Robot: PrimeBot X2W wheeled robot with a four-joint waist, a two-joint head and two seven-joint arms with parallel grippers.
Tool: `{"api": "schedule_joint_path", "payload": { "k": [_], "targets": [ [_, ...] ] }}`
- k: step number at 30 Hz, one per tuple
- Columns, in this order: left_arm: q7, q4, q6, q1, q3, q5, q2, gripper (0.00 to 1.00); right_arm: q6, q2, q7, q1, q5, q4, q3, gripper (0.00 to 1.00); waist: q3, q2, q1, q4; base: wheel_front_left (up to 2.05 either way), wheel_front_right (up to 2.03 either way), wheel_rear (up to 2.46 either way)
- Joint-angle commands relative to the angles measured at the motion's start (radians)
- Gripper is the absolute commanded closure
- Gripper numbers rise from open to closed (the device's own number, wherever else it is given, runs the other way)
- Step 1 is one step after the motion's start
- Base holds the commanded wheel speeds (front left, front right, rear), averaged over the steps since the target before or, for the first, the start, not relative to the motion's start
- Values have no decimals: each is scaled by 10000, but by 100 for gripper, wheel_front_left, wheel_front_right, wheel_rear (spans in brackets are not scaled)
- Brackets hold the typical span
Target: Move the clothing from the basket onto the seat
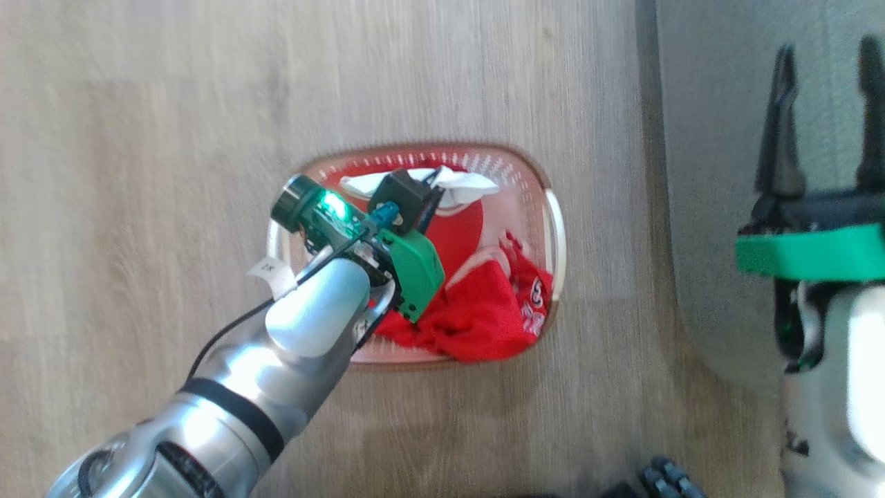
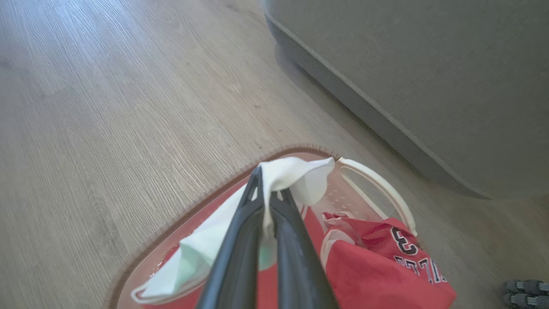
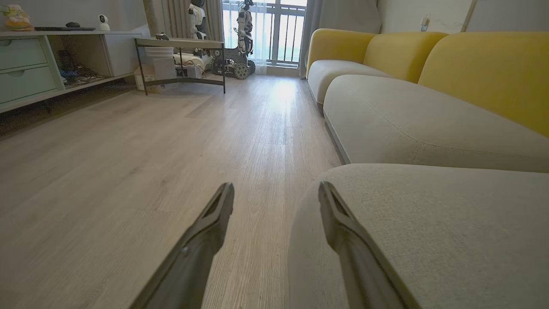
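Left gripper (image 2: pixel 266 189) clamped on a white fold of the clothing (image 2: pixel 377 266), the fabric pinched at the fingertips, over the basket (image 2: pixel 379 184). Red pieces heaped inside the basket. Basket on wood floor (image 2: pixel 107 107), near the seat (image 2: pixel 429 86). Right gripper (image 3: pixel 276 191) spread wide, holding nothing, at the seat's edge.

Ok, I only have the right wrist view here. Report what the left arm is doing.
Observer: The left gripper is over the basket, jaws shut on a white fold of the clothing.
Operator: Say what else is in there.
Observer: A second red piece with a dark number, crumpled on the side nearer the seat.
Operator: Give me the basket's position.
Observer: On the floor, beside the seat, not touching it.
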Motion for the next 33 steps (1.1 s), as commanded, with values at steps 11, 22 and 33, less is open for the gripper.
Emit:
{"api": "schedule_joint_path", "payload": {
  "k": [11, 22, 33],
  "targets": [
    [-133, -1247, -629, 383, 914, -247, 441, 100, -4, -68, -49, 1890, -58, 1183, 384, 0, -4414, -1, 0, 971, 0, 0, 0],
    [827, -1975, -1093, -368, 1050, -790, 431, 100, -4, -68, -49, 2771, 139, 1986, 1062, 0, -6397, -1, 0, 1081, 0, 0, 0],
    [1354, -2481, -1066, -1547, 1410, -1131, 352, 100, -4, -68, -49, 2645, 141, 2437, 1925, 0, -6920, -1, 0, 830, 0, 0, 0]
  ]
}}
